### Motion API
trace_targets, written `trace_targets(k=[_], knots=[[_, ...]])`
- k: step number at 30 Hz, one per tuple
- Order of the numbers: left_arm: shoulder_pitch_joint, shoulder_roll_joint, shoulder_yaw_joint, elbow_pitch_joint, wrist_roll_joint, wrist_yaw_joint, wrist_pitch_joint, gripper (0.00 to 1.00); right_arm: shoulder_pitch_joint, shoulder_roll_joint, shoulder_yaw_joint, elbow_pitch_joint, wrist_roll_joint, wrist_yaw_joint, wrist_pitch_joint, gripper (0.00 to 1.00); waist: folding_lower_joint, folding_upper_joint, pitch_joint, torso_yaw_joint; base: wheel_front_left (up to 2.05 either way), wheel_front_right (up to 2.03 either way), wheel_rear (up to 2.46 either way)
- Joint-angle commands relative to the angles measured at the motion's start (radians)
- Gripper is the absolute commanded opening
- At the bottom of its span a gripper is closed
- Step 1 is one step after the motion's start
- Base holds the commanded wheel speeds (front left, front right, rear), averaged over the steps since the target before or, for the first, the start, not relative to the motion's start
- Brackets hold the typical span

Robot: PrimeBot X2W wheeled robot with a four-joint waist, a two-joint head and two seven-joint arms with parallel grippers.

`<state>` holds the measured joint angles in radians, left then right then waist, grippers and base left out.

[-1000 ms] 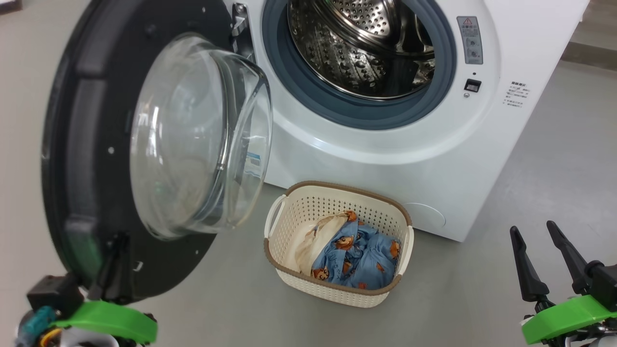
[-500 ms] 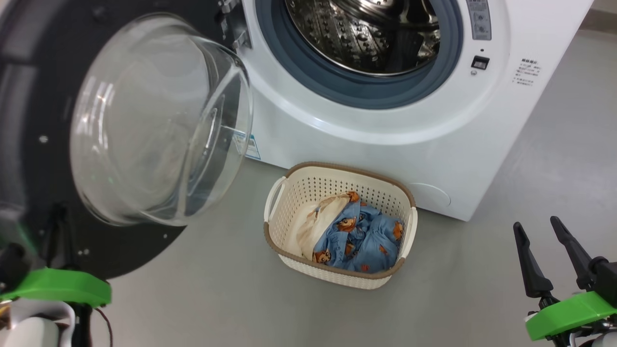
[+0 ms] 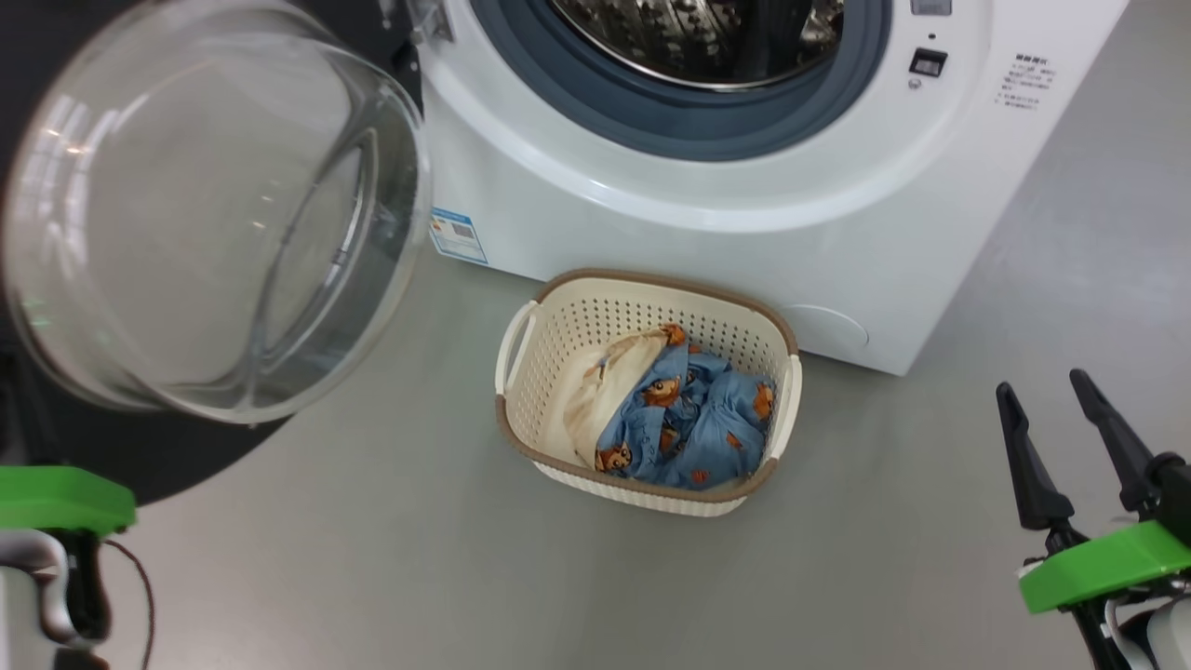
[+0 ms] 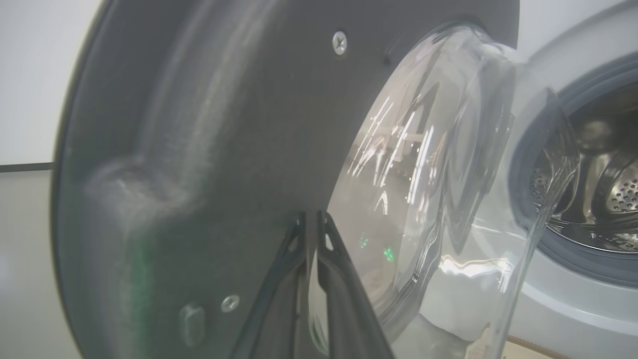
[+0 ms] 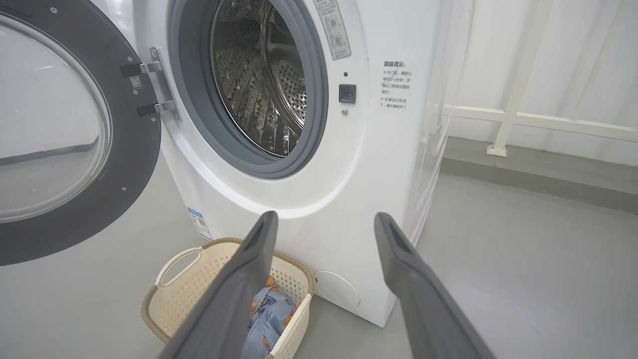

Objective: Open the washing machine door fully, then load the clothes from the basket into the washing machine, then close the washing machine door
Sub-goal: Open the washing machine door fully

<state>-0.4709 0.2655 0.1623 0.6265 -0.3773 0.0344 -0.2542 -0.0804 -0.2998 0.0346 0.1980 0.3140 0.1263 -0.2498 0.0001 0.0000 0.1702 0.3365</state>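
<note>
The washing machine door (image 3: 205,214) fills the upper left of the head view, swung wide of the steel drum (image 3: 707,37). It is a rigid hinged disc with a glossy black rim and a bulging glass bowl. It looks heavy enough to swing on its own momentum. The glass is probably too slick to push on, so the flat black rim far from the hinge (image 5: 157,89) seems the better place. In the left wrist view the left gripper (image 4: 310,219) has its fingers pressed together, tips at the door's dark inner face, though contact cannot be confirmed. The right gripper (image 3: 1042,389) sits at the lower right with fingers spread wide and nothing between them. The clothes (image 3: 689,419) lie bunched in the basket (image 3: 651,277) at centre frame, just in front of the washing machine (image 3: 698,242). They look soft, light and floppy, so a deep pinch on the raised blue folds should hold best. The cream piece beside them may trail or snag, and the light basket could slide.
</note>
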Motion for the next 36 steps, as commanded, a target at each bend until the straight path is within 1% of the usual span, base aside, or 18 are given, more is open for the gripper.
trace_targets(k=[1, 11, 20, 28, 36], knots=[[-0.053, 0.066, 0.066, -0.003, 0.019, 0.003, -0.008, 0.0, -0.035, -0.03, 0.026, -0.025, -0.012, 0.004, -0.012, 1.0, -0.0001, 0.0, 0.024, -0.013, 0.0, 0.0, 0.0], [-0.115, 0.107, 0.184, 0.07, 0.067, -0.019, -0.008, 0.0, -0.074, -0.048, 0.031, -0.029, -0.014, 0.004, -0.012, 1.0, -0.0001, 0.0, 0.079, -0.031, 0.0, 0.0, 0.0], [-0.195, 0.16, 0.264, 0.139, 0.106, -0.033, -0.008, 0.0, -0.134, -0.069, 0.04, -0.043, -0.017, 0.004, -0.012, 1.0, -0.0001, 0.0, 0.168, -0.047, 0.0, 0.0, 0.0], [-0.249, 0.18, 0.331, 0.166, 0.13, -0.047, -0.008, 0.0, -0.185, -0.087, 0.058, -0.052, -0.02, 0.004, -0.012, 1.0, -0.0001, 0.0, 0.234, -0.064, 0.0, 0.0, 0.0], [-0.267, 0.182, 0.369, 0.197, 0.161, -0.057, -0.008, 0.0, -0.199, -0.084, 0.066, -0.047, -0.022, 0.004, -0.012, 1.0, -0.0001, 0.0, 0.236, -0.075, 0.0, 0.0, 0.0]])
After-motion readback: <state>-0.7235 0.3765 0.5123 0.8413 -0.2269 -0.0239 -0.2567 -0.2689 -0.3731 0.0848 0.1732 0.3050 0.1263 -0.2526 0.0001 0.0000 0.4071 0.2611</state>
